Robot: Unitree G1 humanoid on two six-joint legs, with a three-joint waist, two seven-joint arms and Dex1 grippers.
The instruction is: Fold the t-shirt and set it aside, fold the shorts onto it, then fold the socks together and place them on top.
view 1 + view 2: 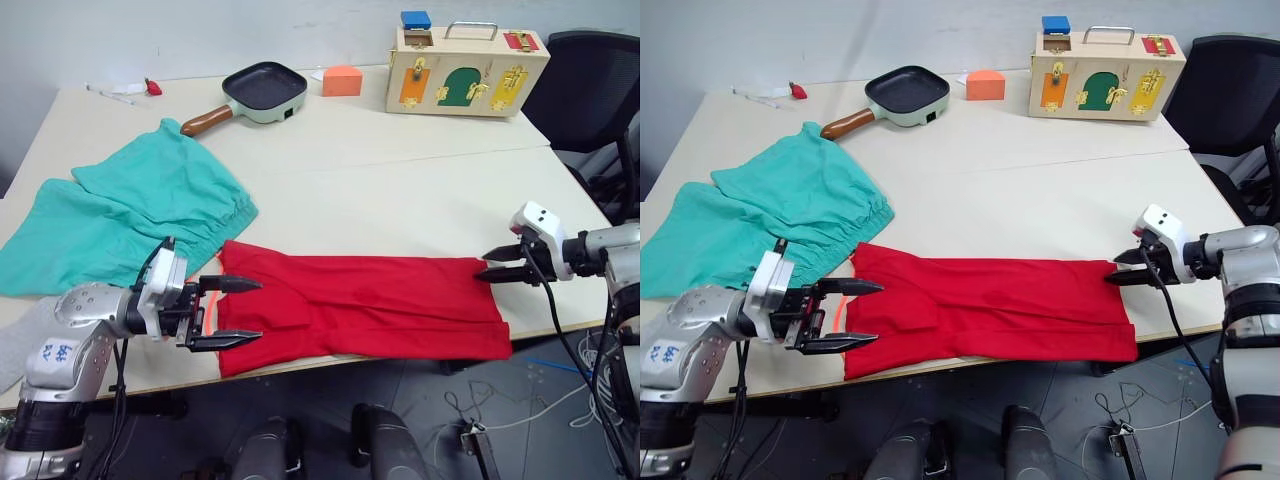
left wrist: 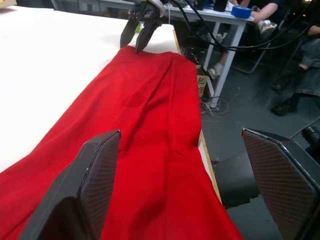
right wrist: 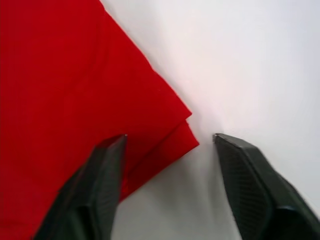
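Your pale tabletop (image 1: 400,190) carries the t-shirt (image 1: 370,305) folded into a long band along its near edge, so both ends are reachable; your left hand (image 1: 228,312) gapes wide at one end; your right hand (image 1: 497,271) stands narrowly open at the other corner; the shorts (image 1: 130,215) wait beside.

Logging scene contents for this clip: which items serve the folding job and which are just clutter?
Job: bright red cloth t-shirt, teal-green cloth shorts, light grey knit sock.
Clutter: dark frying pan with brown handle, orange block, wooden latch box, black chair.
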